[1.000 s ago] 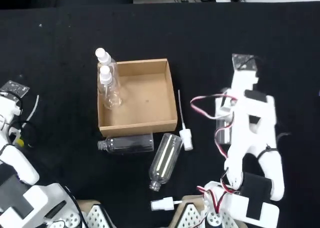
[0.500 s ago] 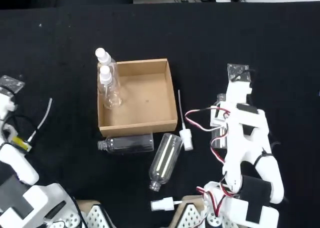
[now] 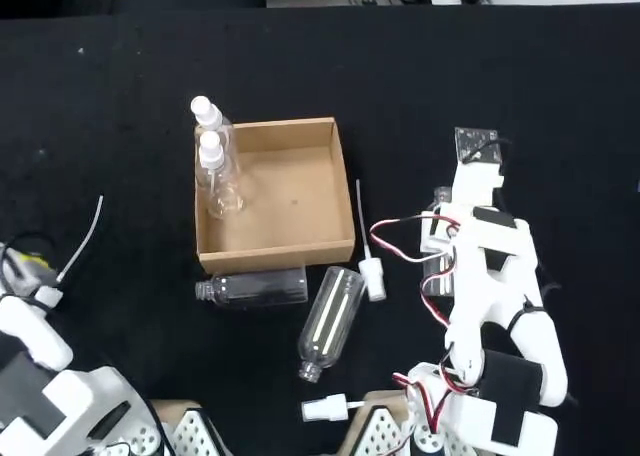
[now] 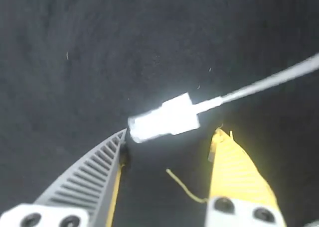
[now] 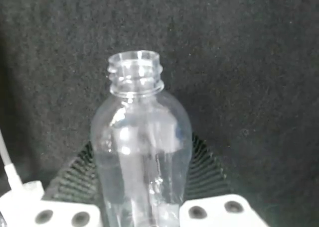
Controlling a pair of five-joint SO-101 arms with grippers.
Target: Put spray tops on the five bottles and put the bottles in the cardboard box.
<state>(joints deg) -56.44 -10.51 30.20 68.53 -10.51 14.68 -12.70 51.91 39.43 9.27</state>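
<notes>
Five bottles and five spray tops on a black table (image 3: 120, 76), listed from the left.

1. Left gripper (image 4: 169, 135): at the table's left edge, jaws well apart. First spray top (image 4: 164, 120) lies across the gap at the fingertips, one end against the grey tip and clear of the yellow one, tube trailing away.
2. Cardboard box (image 3: 345, 191): centre of the table, open.
3. Capped bottles (image 3: 218, 171): two, upright at the box's left wall, spray tops fitted.
4. Flat bottle (image 3: 255, 288): uncapped, lying just in front of the box, neck to the left.
5. Slanted bottle (image 3: 330, 321): uncapped, lying beside item 4, neck toward the near edge.
6. Near spray top (image 3: 325, 409): loose, by the near edge.
7. Long-tube spray top (image 3: 372, 274): loose, tube running along the box's right wall.
8. Right gripper (image 5: 144, 147): closed around the held bottle (image 5: 137, 87), neck bare and pointing away.
</notes>
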